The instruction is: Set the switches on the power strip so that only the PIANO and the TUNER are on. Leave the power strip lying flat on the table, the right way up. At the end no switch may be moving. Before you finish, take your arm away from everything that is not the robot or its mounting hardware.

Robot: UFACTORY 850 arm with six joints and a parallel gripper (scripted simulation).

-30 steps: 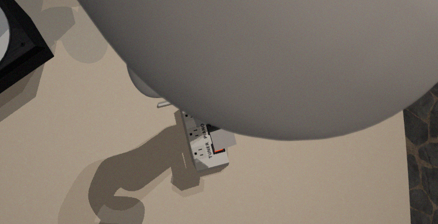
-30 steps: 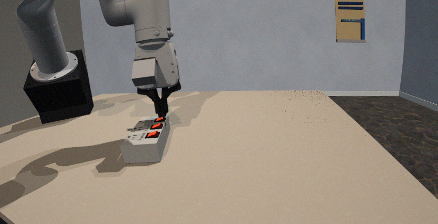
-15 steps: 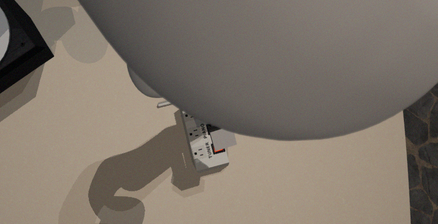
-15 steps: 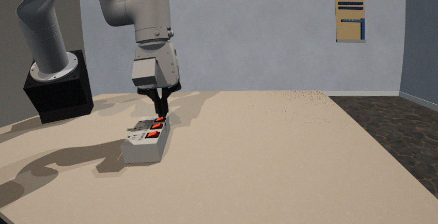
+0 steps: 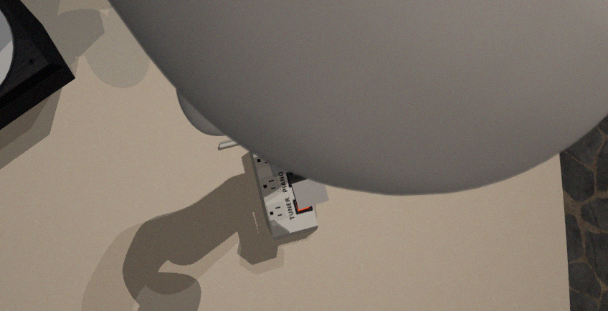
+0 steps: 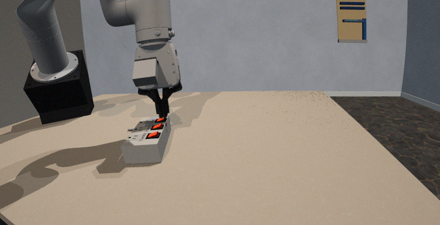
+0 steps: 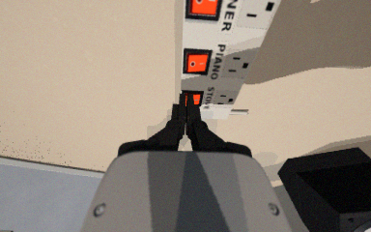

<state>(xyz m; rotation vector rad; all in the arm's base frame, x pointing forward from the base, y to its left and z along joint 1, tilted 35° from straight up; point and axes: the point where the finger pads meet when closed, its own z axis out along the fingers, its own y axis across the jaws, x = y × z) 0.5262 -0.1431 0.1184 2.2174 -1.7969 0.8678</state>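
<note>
Clenched gripper (image 7: 185, 107) on the end switch (image 7: 194, 99)

Gripper tips pressed together, empty, touching the third switch of the power strip (image 6: 145, 144), which lies flat on the worktop (image 6: 247, 160) directly beneath; PIANO switch (image 7: 196, 61) just beyond.

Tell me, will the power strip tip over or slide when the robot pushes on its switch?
Probably not tip: the power strip is a low, wide block lying flat on the table. It might slide slightly, since nothing visibly holds it. The shut gripper presses straight down on the end switch, which should keep it steady.
</note>
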